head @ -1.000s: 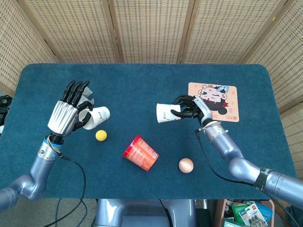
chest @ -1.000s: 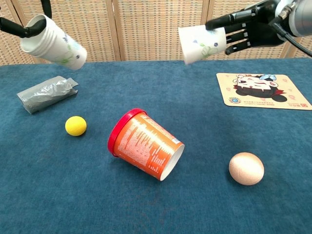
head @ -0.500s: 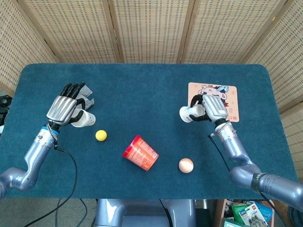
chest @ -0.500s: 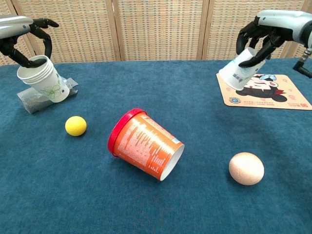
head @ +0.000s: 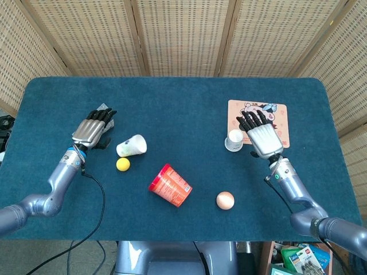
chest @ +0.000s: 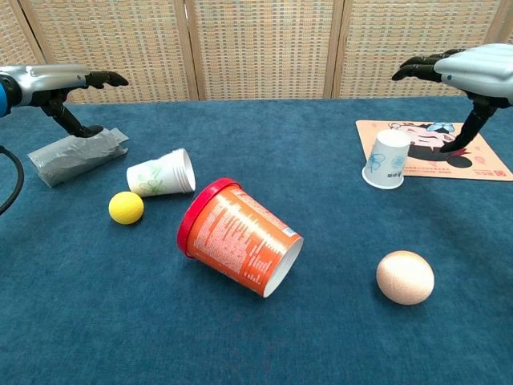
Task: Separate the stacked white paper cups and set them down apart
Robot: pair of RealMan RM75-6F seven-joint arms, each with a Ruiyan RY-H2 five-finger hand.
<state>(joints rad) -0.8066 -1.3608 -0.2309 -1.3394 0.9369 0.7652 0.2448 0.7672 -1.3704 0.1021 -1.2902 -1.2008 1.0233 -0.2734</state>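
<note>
Left robot hand (head: 92,129) is released, fingers spread; a stack of white paper cups (chest: 160,173) lies on its side beside it on the desk (head: 183,97). Right robot hand (head: 261,135) is released; one white paper cup (chest: 385,159) stands inverted at the cartoon-printed mat (chest: 473,164) edge.

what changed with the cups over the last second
Both hands lowered and let go. The left hand released its stack of white cups, which now lies on its side by the yellow ball. The right hand set its cup upside down at the cartoon mat's edge. Both hands are open. The orange tub, egg and grey packet stayed put.
</note>
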